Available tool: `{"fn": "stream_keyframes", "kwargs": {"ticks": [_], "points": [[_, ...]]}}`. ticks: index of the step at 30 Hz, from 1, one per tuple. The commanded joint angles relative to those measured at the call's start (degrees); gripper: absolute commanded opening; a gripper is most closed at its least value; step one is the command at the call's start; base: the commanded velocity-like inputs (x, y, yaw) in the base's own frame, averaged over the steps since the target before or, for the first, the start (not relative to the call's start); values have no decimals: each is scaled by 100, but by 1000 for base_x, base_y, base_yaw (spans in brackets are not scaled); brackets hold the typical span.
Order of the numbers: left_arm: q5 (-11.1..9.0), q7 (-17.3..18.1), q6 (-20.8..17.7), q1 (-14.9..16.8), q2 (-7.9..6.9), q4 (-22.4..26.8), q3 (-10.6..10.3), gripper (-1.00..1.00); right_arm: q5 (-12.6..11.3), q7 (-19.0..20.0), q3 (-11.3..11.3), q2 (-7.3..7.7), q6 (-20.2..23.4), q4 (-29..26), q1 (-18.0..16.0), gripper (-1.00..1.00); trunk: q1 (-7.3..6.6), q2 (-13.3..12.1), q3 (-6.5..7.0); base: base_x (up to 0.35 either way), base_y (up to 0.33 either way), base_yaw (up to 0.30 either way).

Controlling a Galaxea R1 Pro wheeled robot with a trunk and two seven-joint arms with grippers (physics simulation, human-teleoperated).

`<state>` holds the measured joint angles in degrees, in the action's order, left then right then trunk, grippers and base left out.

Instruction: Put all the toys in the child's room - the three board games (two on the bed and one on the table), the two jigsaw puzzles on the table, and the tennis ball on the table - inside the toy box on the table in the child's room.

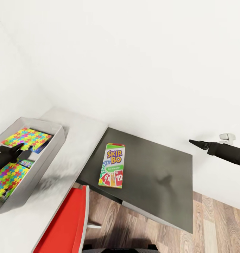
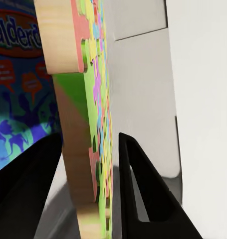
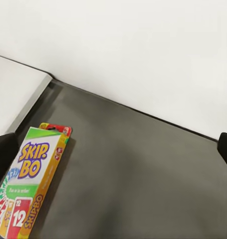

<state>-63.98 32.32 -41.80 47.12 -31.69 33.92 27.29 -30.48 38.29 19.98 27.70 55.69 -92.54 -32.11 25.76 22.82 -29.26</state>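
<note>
Left gripper [image 2: 88, 194]: my fingers straddle a jigsaw puzzle [image 2: 91, 124] edge, inside the toy box [image 1: 46, 160].
Right gripper [image 1: 199, 143]: open, empty.
SKIP-BO box [image 1: 112, 165]: on dark worktop [image 1: 158, 168], left-below my right gripper; nearer arm, right.

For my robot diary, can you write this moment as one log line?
left gripper: over toy box, fingers astride jigsaw puzzle | right gripper: open, empty | SKIP-BO box: on dark desk

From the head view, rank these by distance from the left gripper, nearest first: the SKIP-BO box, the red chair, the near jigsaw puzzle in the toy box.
1. Near jigsaw puzzle, in the toy box, right under the left gripper.
2. Red chair, below the desk edge.
3. SKIP-BO box, on the dark desk section, toward the right gripper.
</note>
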Motion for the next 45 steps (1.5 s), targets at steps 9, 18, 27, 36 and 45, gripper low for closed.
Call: {"fn": "stream_keyframes", "kwargs": {"ticks": [9,18,27,36,45], "points": [[-9,45,-3,9,-12,-51,18,-100,14,30,6,12,29,-4,-6,100,3,10,-91,0,0,0],[507,45,78,123,-5,-61,30,-100,9,30,6,9,29,-3,-6,100,3,10,-173,0,0,0],[586,53,92,262,-4,-244,25,-100,15,30,6,15,29,-4,-2,100,3,10,-256,0,0,0],[590,55,93,269,-4,-279,15,-100,10,30,14,17,29,-1,2,100,3,10,-338,0,0,0],[590,54,87,271,-12,-281,22,-100,9,30,5,-14,29,-4,3,100,3,10,-399,0,0,0]]}}
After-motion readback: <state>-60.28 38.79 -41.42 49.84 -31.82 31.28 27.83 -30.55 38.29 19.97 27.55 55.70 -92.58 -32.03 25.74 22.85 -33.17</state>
